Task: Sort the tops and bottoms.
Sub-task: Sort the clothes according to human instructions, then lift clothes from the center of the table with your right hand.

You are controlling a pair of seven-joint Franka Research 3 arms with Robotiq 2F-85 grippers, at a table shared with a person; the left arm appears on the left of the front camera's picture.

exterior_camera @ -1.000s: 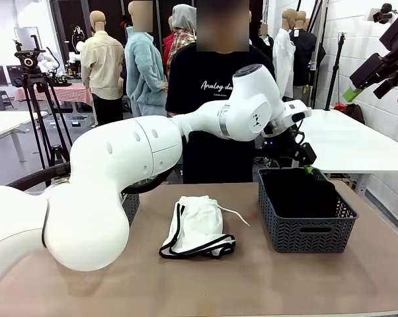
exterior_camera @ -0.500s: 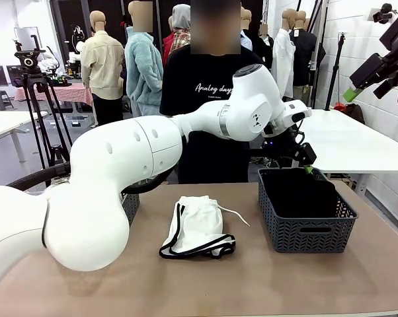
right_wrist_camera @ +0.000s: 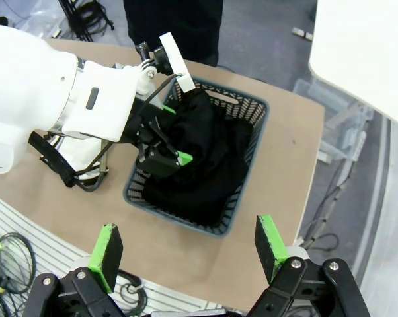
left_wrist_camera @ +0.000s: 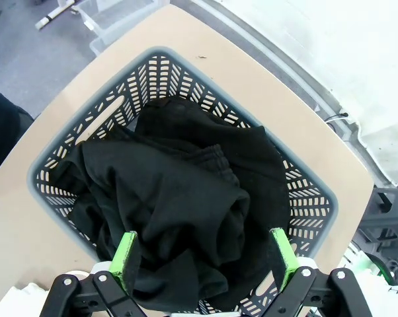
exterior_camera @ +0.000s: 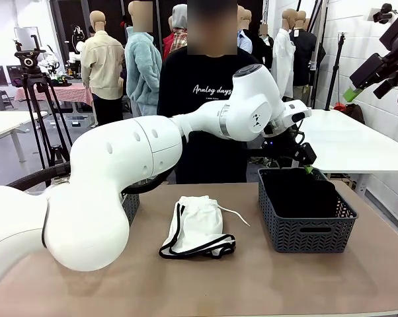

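The big white left arm hides much of the brown table (exterior_camera: 265,277) and the left basket (exterior_camera: 130,206), while its open left gripper (left_wrist_camera: 205,259) hangs empty above the black bottoms (left_wrist_camera: 186,211) in the grey basket (exterior_camera: 308,228), the white shorts (exterior_camera: 196,228) lie beside it, and the right gripper (right_wrist_camera: 186,254) is open too.

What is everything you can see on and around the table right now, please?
Basket: one, grey, on the table's right side.
Black clothes: a pile, black, inside that basket.
Second basket: one, grey, far left of the table, mostly hidden behind the left arm.
Shorts: one pair, white with black piping and a white drawstring, mid-table.
Table: one, tan.
Person: one, black printed T-shirt, standing at the far side.
Left gripper: jaws open, above the black clothes in the basket.
Right gripper: jaws open, raised high above the table.
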